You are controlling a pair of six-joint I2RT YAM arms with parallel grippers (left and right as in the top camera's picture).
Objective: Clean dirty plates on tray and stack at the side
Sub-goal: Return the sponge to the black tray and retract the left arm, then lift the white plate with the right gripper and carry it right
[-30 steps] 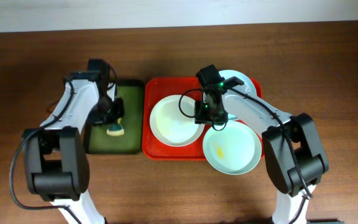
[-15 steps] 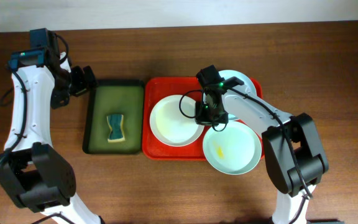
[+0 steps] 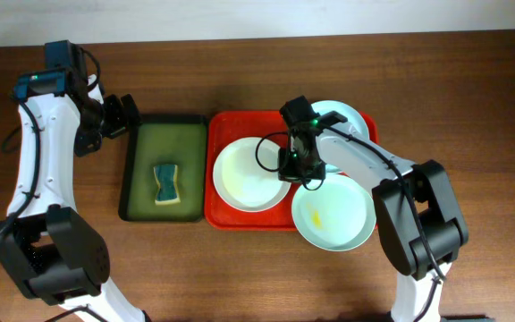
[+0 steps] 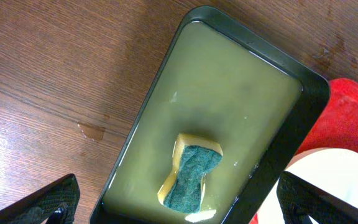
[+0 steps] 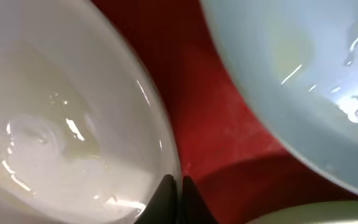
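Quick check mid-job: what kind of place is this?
Probably a lab tabletop set up as a mock dishwashing station: a bare wooden table, plates on a red tray, and a sponge sitting in a liquid-filled dark green tray.

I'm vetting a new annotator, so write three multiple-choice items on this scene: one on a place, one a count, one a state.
1. Where is the yellow-and-teal sponge? A) in the dark green rectangular tray B) in the red tray C) on the table
2. How many round shallow plates show? A) two B) three C) four
3. The left gripper is A) open B) shut on the sponge C) shut on a plate
1A: it sits in that tray. 2B: one white, two pale mint. 3A: its fingers stand wide apart.
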